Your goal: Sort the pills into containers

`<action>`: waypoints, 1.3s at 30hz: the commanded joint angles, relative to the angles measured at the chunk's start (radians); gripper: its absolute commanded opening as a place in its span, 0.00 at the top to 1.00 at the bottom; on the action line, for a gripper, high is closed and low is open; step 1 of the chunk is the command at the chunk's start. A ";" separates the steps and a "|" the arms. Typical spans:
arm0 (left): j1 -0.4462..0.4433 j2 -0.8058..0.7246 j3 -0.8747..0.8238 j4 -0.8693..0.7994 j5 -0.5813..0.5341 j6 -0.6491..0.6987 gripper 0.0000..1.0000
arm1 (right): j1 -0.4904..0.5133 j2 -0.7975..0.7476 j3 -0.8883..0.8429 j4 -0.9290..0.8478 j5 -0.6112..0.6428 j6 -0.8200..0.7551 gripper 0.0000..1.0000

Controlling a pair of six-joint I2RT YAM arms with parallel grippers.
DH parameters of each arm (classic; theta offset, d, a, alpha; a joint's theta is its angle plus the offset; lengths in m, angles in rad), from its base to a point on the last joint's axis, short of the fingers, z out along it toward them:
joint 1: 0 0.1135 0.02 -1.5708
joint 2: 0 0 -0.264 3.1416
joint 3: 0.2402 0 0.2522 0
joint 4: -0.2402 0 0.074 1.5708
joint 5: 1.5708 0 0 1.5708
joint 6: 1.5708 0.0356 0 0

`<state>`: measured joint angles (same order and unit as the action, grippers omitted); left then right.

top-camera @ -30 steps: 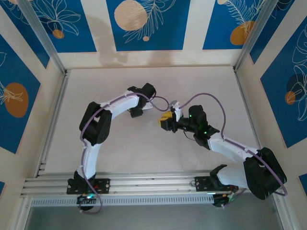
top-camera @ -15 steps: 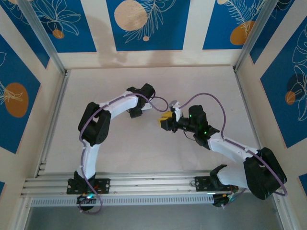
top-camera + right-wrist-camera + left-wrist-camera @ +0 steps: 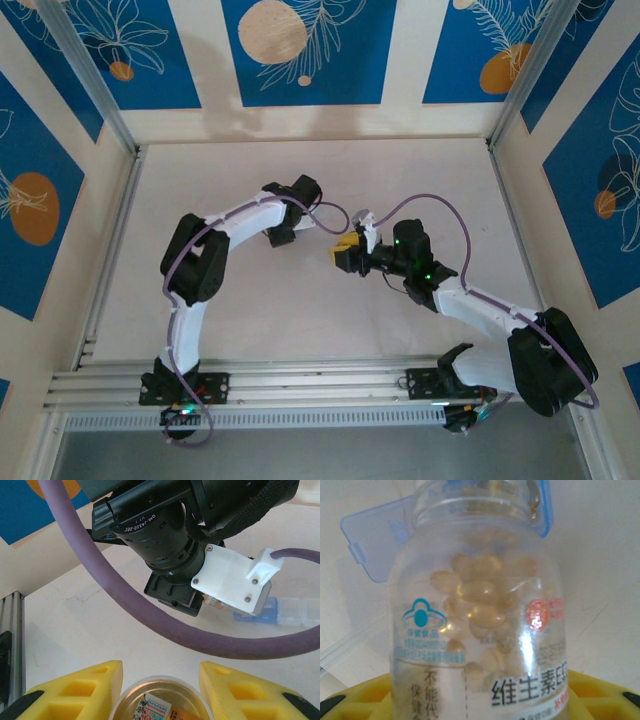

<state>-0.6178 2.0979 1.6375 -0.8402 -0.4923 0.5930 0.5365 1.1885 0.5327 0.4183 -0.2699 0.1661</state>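
Note:
A clear vial (image 3: pixel 480 605) with a tan mass of pills (image 3: pixel 480 600) stands close in the left wrist view. My left gripper (image 3: pixel 480 702) is shut on its labelled lower part, yellow fingers (image 3: pixel 600 695) at either side. The vial's neck lies over the pill box, whose blue lid (image 3: pixel 367 540) stands open behind it. In the right wrist view the pill box (image 3: pixel 274 611), part blue and part clear, lies on the table behind the left wrist. My right gripper (image 3: pixel 160 682) is shut on a round clear cap (image 3: pixel 160 702) with a gold inside. From above, the left gripper (image 3: pixel 284 234) and right gripper (image 3: pixel 345 250) sit mid-table.
A thick purple cable (image 3: pixel 165 625) loops across the right wrist view just ahead of my right fingers. The left arm's black wrist (image 3: pixel 160 535) and white camera mount (image 3: pixel 232 580) hang close above it. An aluminium rail (image 3: pixel 300 385) runs along the near edge.
The left arm has drifted very slightly to the left. The right arm has held still.

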 commanded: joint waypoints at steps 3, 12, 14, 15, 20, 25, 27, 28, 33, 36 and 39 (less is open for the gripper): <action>0.012 -0.055 -0.025 0.012 -0.016 -0.010 1.00 | 0.003 0.010 0.034 -0.005 -0.017 -0.011 1.00; 0.014 -0.069 -0.057 0.039 -0.019 -0.019 1.00 | 0.004 0.014 0.036 -0.005 -0.016 -0.011 1.00; 0.015 -0.071 -0.068 0.049 -0.019 -0.026 1.00 | 0.005 0.016 0.036 -0.004 -0.016 -0.013 1.00; 0.015 -0.074 -0.075 0.056 -0.019 -0.030 1.00 | 0.005 0.017 0.036 -0.004 -0.016 -0.013 1.00; 0.014 -0.092 -0.108 0.100 -0.021 -0.052 1.00 | 0.006 0.022 0.037 -0.004 -0.016 -0.014 1.00; 0.014 -0.108 -0.141 0.134 -0.030 -0.068 1.00 | 0.008 0.031 0.041 -0.002 -0.019 -0.013 1.00; 0.015 -0.114 -0.151 0.143 -0.036 -0.072 1.00 | 0.009 0.034 0.041 -0.003 -0.019 -0.013 1.00; 0.015 -0.119 -0.155 0.147 -0.035 -0.077 1.00 | 0.009 0.034 0.042 -0.002 -0.018 -0.013 1.00; 0.014 -0.150 -0.186 0.182 -0.040 -0.087 1.00 | 0.010 0.040 0.042 -0.002 -0.021 -0.013 1.00; 0.015 -0.163 -0.203 0.206 -0.044 -0.091 1.00 | 0.011 0.042 0.043 -0.001 -0.022 -0.015 1.00; 0.016 -0.172 -0.218 0.220 -0.047 -0.100 1.00 | 0.011 0.043 0.043 -0.003 -0.022 -0.016 1.00</action>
<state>-0.6144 1.9640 1.4342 -0.6456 -0.5182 0.5209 0.5415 1.2236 0.5426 0.4145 -0.2707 0.1658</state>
